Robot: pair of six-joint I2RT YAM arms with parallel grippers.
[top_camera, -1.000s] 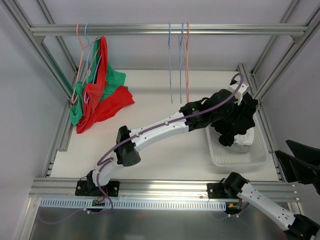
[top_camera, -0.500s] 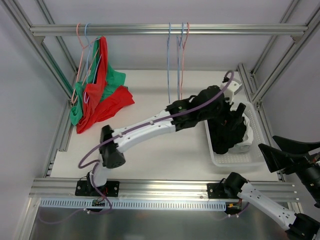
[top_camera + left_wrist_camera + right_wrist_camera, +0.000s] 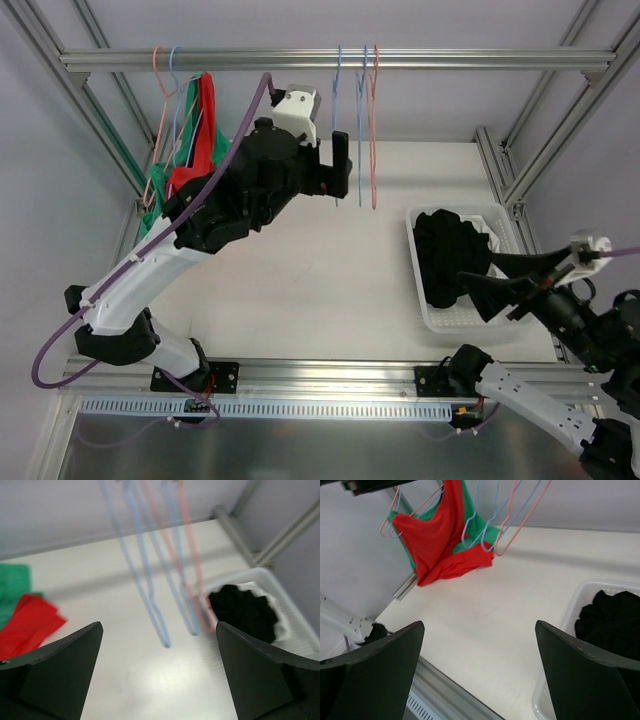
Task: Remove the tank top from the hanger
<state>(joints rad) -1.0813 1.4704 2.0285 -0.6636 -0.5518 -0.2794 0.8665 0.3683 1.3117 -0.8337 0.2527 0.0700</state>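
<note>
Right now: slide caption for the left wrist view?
Open left tool facing bare blue and pink hangers, black clothes in white basket beyond.

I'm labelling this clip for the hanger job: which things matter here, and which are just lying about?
Job: red tank top, green tank top, the loaded hangers they hang on, open left gripper, open right gripper.
Just there: empty hangers, white basket, black clothing inside it.
</note>
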